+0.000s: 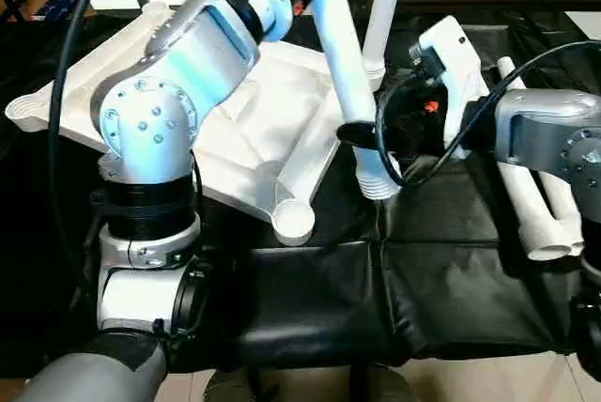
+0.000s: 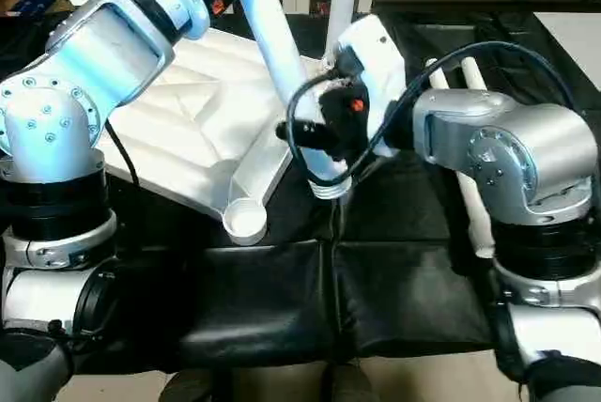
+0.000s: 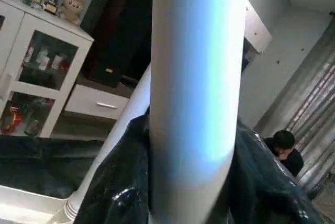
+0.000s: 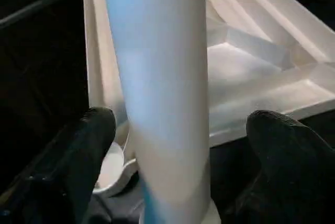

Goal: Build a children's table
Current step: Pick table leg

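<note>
The white table top (image 1: 244, 120) lies upside down on the black mat (image 1: 376, 299), its ribs facing up and an open corner socket (image 1: 294, 222) nearest me. A long white leg (image 1: 343, 64) slants down over the top's right edge, its ringed lower end (image 1: 380, 184) just off the top, to the right of that socket. My left gripper (image 3: 193, 182) is shut on the leg's upper part, with a black finger on each side. My right gripper (image 4: 183, 135) is open around the lower part, and its fingers (image 4: 89, 135) stand clear of the tube.
A second leg (image 1: 387, 7) stands upright at the top's far right corner. Two more legs (image 1: 543, 205) lie on the mat to the right, under my right arm. A cabinet (image 3: 36, 77) and a person (image 3: 285, 148) are in the background.
</note>
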